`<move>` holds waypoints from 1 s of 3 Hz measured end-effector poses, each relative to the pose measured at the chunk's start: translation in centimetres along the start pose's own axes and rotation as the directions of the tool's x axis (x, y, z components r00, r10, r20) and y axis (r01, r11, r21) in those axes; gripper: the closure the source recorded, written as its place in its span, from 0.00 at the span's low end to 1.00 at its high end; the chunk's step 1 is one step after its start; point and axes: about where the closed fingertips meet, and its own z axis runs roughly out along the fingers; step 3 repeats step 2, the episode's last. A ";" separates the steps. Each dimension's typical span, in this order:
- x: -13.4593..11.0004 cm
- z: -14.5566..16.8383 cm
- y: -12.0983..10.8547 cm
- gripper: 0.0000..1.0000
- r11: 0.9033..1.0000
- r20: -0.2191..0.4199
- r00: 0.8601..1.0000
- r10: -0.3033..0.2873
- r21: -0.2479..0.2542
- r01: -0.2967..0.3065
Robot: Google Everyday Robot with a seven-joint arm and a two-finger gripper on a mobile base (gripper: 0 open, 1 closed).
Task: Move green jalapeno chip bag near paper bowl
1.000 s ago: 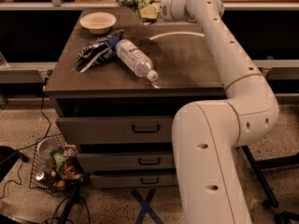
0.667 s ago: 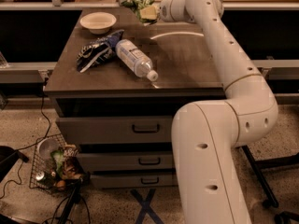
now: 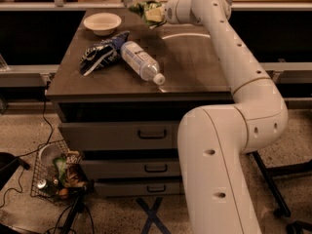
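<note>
Water bottle (image 3: 140,61) lying beside dark chip bag (image 3: 100,54) on table (image 3: 195,67)

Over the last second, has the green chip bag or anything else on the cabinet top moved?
The green chip bag has shifted slightly. The gripper is still at the green jalapeno chip bag by the cabinet top's far edge, to the right of the paper bowl. The blue-and-white chip bag and the water bottle lie as before.

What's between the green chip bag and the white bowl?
Only bare tabletop, in the camera view, between green jalapeno chip bag and paper bowl; the gripper is at the bag.
</note>
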 end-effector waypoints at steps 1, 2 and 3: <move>0.2 0.3 0.2 0.00 1.000 -0.003 1.000 0.001 -0.003 -0.001; 0.2 0.3 0.2 0.00 1.000 -0.003 1.000 0.001 -0.003 -0.001; 0.2 0.3 0.2 0.00 1.000 -0.003 1.000 0.001 -0.003 -0.001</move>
